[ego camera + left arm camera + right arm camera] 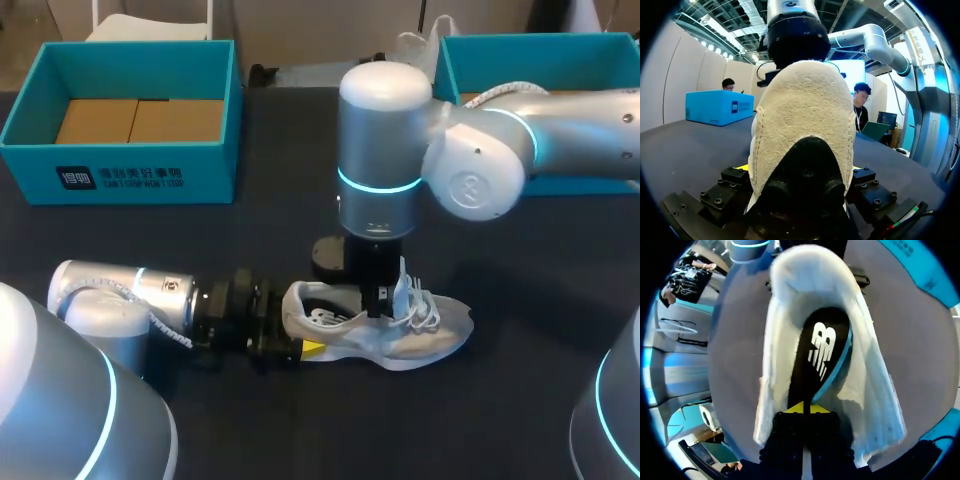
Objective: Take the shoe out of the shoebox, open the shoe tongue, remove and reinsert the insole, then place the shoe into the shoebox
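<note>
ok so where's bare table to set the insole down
Bare table lies between the left box and the left arm, in front of the shoe, and right of its toe, this side of the right box. The middle is crowded: left gripper at the heel, right gripper over the opening.

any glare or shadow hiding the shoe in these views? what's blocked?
Head view: glare only on the right arm shell, none on the shoe; the right gripper covers the front of its opening. Left wrist view: evenly lit, but the shoe's heel, between the left gripper's fingers, hides everything ahead. Right wrist view: heel collar washed bright; the dark insole stands out clearly.
</note>
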`<action>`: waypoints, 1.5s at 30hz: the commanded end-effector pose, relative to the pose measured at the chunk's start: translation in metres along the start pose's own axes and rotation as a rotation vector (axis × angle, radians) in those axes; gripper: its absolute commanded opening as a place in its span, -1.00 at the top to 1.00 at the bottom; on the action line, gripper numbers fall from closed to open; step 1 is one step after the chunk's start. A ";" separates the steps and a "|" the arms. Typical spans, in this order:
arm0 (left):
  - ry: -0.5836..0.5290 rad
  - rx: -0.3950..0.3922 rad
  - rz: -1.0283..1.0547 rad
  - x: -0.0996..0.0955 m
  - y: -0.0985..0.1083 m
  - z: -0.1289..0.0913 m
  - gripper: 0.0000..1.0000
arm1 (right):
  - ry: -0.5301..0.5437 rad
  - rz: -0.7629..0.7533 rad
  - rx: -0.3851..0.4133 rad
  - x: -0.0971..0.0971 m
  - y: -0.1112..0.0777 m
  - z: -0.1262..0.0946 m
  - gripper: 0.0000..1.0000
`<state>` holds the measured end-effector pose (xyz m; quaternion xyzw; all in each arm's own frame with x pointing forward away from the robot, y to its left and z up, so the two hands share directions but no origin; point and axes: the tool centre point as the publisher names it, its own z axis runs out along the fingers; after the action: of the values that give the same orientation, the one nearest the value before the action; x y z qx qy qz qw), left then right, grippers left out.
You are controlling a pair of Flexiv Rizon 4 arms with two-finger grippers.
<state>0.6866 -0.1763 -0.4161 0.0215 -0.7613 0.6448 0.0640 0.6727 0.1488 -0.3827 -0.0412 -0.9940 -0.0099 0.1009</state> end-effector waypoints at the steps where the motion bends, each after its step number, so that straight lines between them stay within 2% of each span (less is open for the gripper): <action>1: -0.004 0.000 -0.001 -0.002 -0.002 0.001 1.00 | -0.073 -0.015 -0.063 0.017 -0.015 -0.022 1.00; 15: -0.004 0.000 -0.001 -0.002 -0.002 0.001 1.00 | -0.119 -0.097 -0.242 0.001 -0.016 -0.036 1.00; 26: -0.004 0.000 -0.001 -0.002 -0.002 0.001 1.00 | -0.129 -0.163 -0.253 -0.007 -0.019 -0.050 1.00; 28: -0.004 0.000 -0.001 -0.002 -0.002 0.001 1.00 | -0.128 -0.175 -0.260 -0.008 -0.019 -0.051 1.00; 29: -0.004 0.000 -0.001 -0.002 -0.002 0.001 1.00 | -0.131 -0.207 -0.293 -0.009 -0.019 -0.052 1.00; 33: -0.004 0.000 -0.001 -0.002 -0.002 0.001 1.00 | -0.110 -0.230 -0.286 -0.011 -0.021 -0.054 1.00; 39: -0.004 0.000 -0.001 -0.002 -0.002 0.001 1.00 | -0.085 -0.276 -0.249 -0.014 -0.009 -0.054 1.00; 43: -0.004 0.000 -0.001 -0.002 -0.002 0.001 1.00 | -0.072 -0.281 -0.252 -0.016 -0.007 -0.051 0.13; 45: -0.004 0.000 -0.001 -0.002 -0.002 0.001 1.00 | -0.071 -0.280 -0.255 -0.016 -0.006 -0.050 0.07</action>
<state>0.6893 -0.1771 -0.4152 0.0223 -0.7615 0.6447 0.0635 0.6944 0.1337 -0.3328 0.0850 -0.9833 -0.1517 0.0542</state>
